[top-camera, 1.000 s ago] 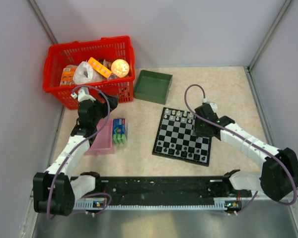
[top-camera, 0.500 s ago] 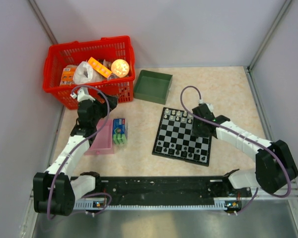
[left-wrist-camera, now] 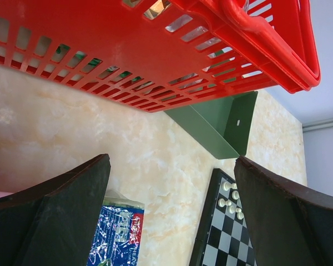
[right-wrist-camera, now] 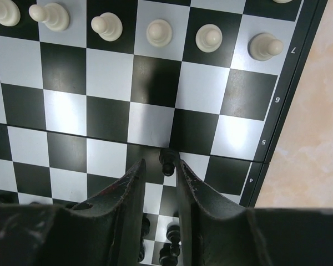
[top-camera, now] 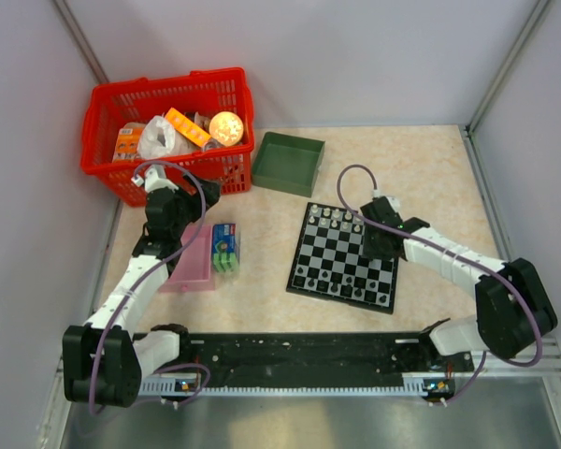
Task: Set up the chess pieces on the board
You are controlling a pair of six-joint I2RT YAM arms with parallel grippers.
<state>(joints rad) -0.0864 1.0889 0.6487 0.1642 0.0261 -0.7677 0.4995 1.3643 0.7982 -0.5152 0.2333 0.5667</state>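
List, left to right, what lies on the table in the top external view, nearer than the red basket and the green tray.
pink tray → blue and green packet → board

The board (right-wrist-camera: 278, 113) carries white rank numbers (right-wrist-camera: 277, 100) 7, 6, 5 and 4 on its black rim, just right of the right claw (right-wrist-camera: 167, 163), with 4 nearest the claw. Print on the blue packet (left-wrist-camera: 116, 233) beside the left claw (left-wrist-camera: 172, 160) is too blurred to read.
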